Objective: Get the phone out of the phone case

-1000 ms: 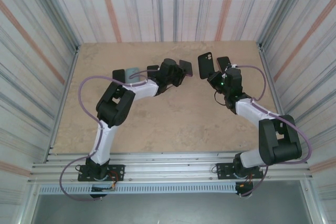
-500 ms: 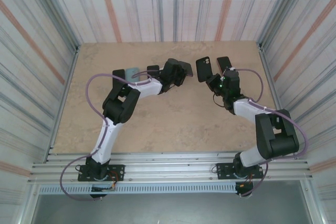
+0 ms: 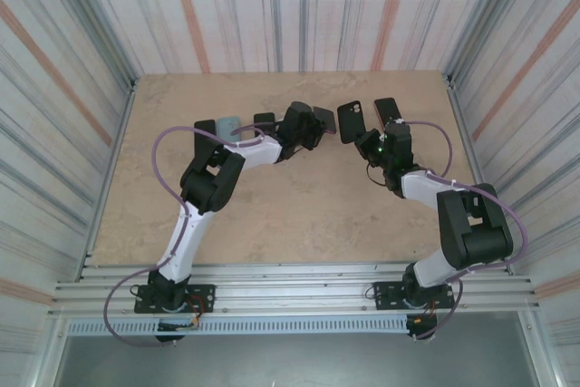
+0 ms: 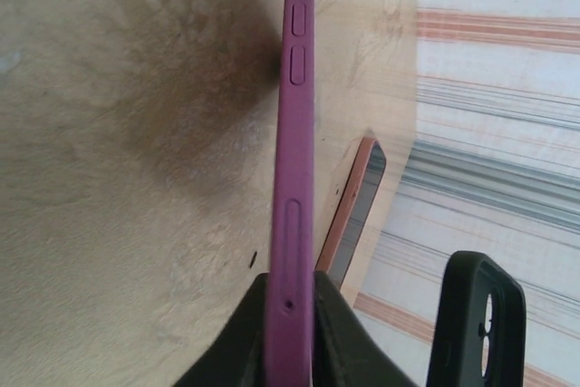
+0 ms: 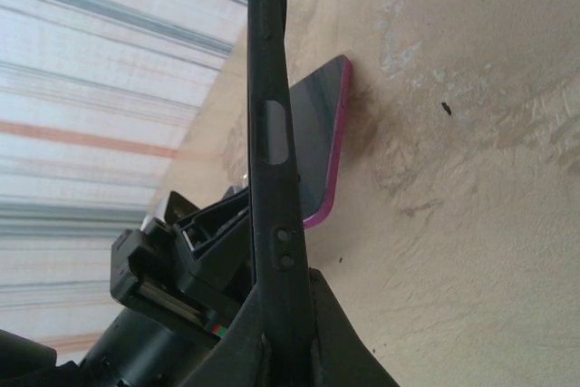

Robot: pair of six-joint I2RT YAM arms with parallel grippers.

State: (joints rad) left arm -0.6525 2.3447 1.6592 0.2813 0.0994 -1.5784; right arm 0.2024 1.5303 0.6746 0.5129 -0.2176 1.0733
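Two matching arms, left arm (image 3: 177, 242) and right arm (image 3: 426, 189). White tube links, chunky black joint housings. Purple cable (image 3: 154, 149) looping off left one, same purple cable on right. Black base plates (image 3: 172, 298) bolted to rail. Small green light (image 3: 376, 148) glowing on right wrist. Fingers (image 4: 240, 342) matte black, wedge-shaped.

A dark phone (image 3: 322, 119) is gripped at its lower edge by the left end effector (image 3: 311, 125) and held tilted above the tabletop (image 3: 272, 215). Just to the right of it, a black phone case (image 3: 351, 120) with a camera cut-out at its top corner is clamped upright in the right end effector (image 3: 361, 137); the two held things are seen close together but apart. A second dark phone (image 3: 387, 108) is laid flat just beyond the right end effector. A grey-blue phone (image 3: 227, 123) is seen well to the left of the left end effector.
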